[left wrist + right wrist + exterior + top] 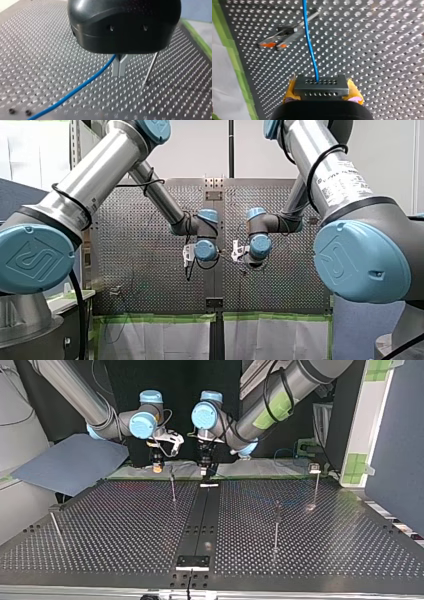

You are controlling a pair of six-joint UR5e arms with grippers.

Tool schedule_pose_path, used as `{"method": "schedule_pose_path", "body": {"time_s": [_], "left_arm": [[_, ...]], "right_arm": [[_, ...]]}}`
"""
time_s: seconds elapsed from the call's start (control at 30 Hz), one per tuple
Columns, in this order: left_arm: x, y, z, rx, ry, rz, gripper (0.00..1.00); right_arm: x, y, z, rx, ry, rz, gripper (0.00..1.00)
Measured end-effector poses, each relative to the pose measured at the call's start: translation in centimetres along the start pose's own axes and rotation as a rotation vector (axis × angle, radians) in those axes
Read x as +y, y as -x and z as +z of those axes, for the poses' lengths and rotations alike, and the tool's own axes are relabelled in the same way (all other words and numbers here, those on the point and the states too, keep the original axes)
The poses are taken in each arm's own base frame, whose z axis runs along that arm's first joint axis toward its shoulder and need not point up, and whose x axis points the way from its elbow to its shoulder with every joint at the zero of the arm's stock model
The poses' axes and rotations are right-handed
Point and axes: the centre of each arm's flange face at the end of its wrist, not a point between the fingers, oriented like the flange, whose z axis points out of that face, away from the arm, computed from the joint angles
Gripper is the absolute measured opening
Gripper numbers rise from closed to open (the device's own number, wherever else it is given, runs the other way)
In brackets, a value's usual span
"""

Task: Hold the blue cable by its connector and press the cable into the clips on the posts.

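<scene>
1. nearest the left wrist camera is the black housing of my left tool (119, 73). its two metal fingers (116, 67) are pressed together, with no gap at the tips.
2. the blue cable (82, 86) comes out of the fork where those fingers meet, so the tool is clamped on the cable. from there the cable runs away in a shallow curve over the perforated tabletop (37, 50).
3. a thin metal post (151, 67) stands on the tabletop just beside the fingers, apart from the cable.
4. in the right wrist view my right tool (321, 83) is closed on the connector (321, 89). this is a dark block with rows of small holes, squeezed between the tool's yellow pads (355, 93).
5. the cable leaves the middle of the connector and runs straight ahead of the tool, above the tabletop. further ahead it crosses a metal fixture with orange marks (278, 42). i cannot tell whether the two touch.
6. in the top view both tools hang side by side over the tabletop's far edge, tips down, near each other but apart.
7. other slim posts stand well apart on the tabletop: one close under my right tool (173, 489), one at the view's left (55, 527), and two at its right (276, 525) (316, 485).
8. the cable is too thin to make out in the front view, and only faint in the top view.
</scene>
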Motion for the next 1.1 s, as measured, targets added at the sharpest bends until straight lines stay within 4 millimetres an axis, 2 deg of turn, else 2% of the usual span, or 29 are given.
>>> {"method": "schedule_pose_path", "body": {"time_s": [0.5,0.77,0.87,1.1], "left_arm": [[-2.1,-3.9,-1.4,0.051,-0.049,0.006,0.00],[-2.2,-7.4,-1.2,0.083,-0.075,-0.003,0.00],[-2.3,-7.8,-1.2,0.084,-0.076,-0.006,0.00],[-2.3,-7.8,-1.0,0.063,-0.066,-0.041,0.00]], "right_arm": [[3.2,4.7,-1.4,-0.008,0.009,0.042,0.00],[3.9,5.4,-1.0,0.021,-0.037,0.077,0.00],[4.1,6.3,-0.4,0.018,-0.056,0.085,0.00],[5.2,10.0,0.7,-0.009,-0.055,0.099,0.00]]}}
